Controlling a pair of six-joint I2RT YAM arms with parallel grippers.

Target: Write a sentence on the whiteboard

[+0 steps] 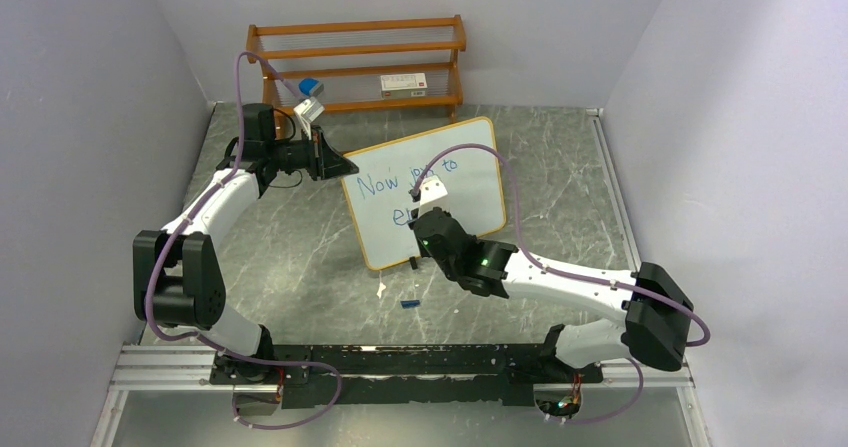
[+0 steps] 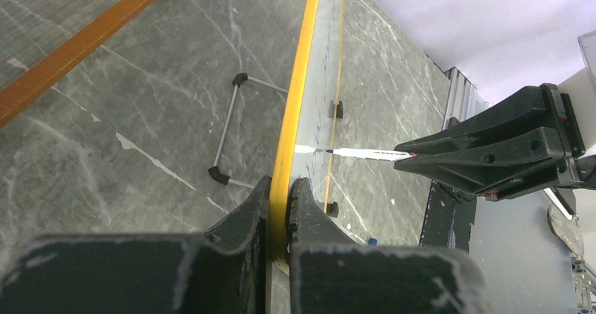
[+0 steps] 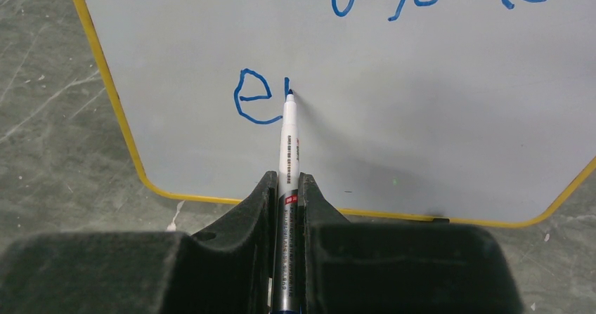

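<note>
The whiteboard [image 1: 473, 195] stands upright on the table, framed in yellow-orange. My left gripper [image 1: 346, 167] is shut on its left edge; in the left wrist view the jaws [image 2: 282, 205] pinch the frame [image 2: 295, 117]. My right gripper [image 3: 288, 184] is shut on a white marker [image 3: 289, 145], whose tip touches the board [image 3: 436, 117] just right of a blue "e" [image 3: 253, 97]. The sentence [image 1: 385, 182] reads "Now", a partly hidden word and "to" in the top row. Below it, the "e" of the second row shows left of the right arm in the top view.
A brown wooden shelf rack [image 1: 357, 62] stands at the back wall with a white box [image 1: 405, 83] and a blue-and-white item [image 1: 310, 87] on it. A blue cap [image 1: 408, 304] lies on the table before the board. The board's wire stand [image 2: 232, 131] sticks out behind.
</note>
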